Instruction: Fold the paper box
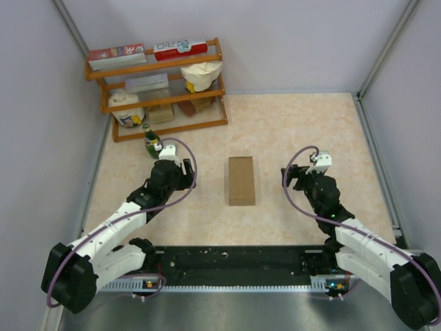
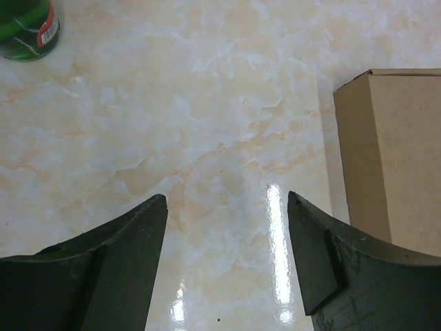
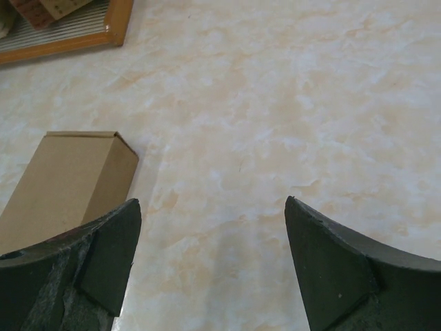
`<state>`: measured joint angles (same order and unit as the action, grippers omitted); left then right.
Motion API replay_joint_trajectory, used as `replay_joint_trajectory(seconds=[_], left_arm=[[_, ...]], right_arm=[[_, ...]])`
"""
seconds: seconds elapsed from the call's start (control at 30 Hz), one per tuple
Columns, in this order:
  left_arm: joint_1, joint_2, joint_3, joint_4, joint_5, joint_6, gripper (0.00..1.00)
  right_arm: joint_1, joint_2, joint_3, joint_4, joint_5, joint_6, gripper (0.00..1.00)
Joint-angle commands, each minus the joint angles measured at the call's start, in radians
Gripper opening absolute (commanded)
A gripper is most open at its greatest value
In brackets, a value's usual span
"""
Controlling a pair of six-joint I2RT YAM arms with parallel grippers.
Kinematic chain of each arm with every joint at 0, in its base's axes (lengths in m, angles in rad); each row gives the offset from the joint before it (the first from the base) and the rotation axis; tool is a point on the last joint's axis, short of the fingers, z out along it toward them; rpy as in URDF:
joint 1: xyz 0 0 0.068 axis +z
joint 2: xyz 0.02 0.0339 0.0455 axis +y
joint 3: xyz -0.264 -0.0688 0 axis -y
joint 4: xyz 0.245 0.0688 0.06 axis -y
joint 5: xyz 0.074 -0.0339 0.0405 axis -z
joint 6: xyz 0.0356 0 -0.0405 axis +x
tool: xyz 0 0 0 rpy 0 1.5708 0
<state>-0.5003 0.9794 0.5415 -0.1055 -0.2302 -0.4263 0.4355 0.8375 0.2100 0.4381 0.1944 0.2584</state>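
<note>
The paper box (image 1: 241, 180) is plain brown cardboard, closed into an oblong block, lying on the table between the two arms. In the left wrist view it shows at the right edge (image 2: 396, 148); in the right wrist view it shows at the left (image 3: 69, 179). My left gripper (image 1: 180, 167) is open and empty, left of the box; its fingers (image 2: 131, 234) hang over bare table. My right gripper (image 1: 295, 176) is open and empty, right of the box, apart from it. Its fingertips (image 3: 324, 234) are over bare table.
A wooden shelf rack (image 1: 158, 86) stands at the back left with red-and-white printed boxes, a cream paper bag and other goods. A green bottle (image 1: 151, 141) stands just beyond the left gripper, also in the left wrist view (image 2: 27, 27). Grey walls enclose the table.
</note>
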Motion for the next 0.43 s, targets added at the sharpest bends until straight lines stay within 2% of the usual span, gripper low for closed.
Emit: replay_joint_trajectory(seconds=[0.0, 0.07, 0.17, 0.4], left_arm=[[0.0, -0.018, 0.009, 0.029, -0.008, 0.017, 0.75], [0.002, -0.016, 0.018, 0.018, 0.002, 0.009, 0.75], [0.002, -0.021, 0.018, 0.012, 0.008, 0.008, 0.75], [0.003, -0.016, 0.029, -0.02, -0.038, 0.0, 0.75]], right_arm=[[-0.01, 0.041, 0.067, 0.09, 0.132, -0.111, 0.84], [-0.029, 0.103, 0.129, 0.021, 0.177, -0.171, 0.85], [-0.084, 0.217, 0.201, 0.004, 0.178, -0.22, 0.87], [-0.266, 0.411, 0.311, 0.032, -0.025, -0.19, 0.88]])
